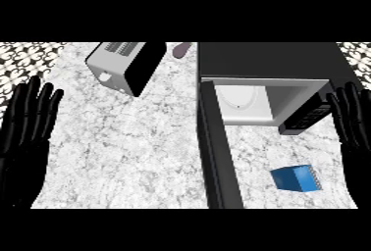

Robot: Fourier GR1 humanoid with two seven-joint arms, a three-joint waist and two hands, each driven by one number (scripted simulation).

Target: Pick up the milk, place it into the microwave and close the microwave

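Observation:
A blue milk carton stands on the marble counter at the lower right. The black microwave sits at the back right, its white cavity showing. Its door stands swung open toward the front, a long dark slab just left of the carton. My right hand rests open at the right edge, fingers up, above and right of the carton. At the left edge my left hand rests open, fingers up. Neither hand touches anything.
A silver and black toaster lies tilted at the back left. A small mauve object sits to the right of it near the microwave. A patterned tile floor borders the counter's back corners.

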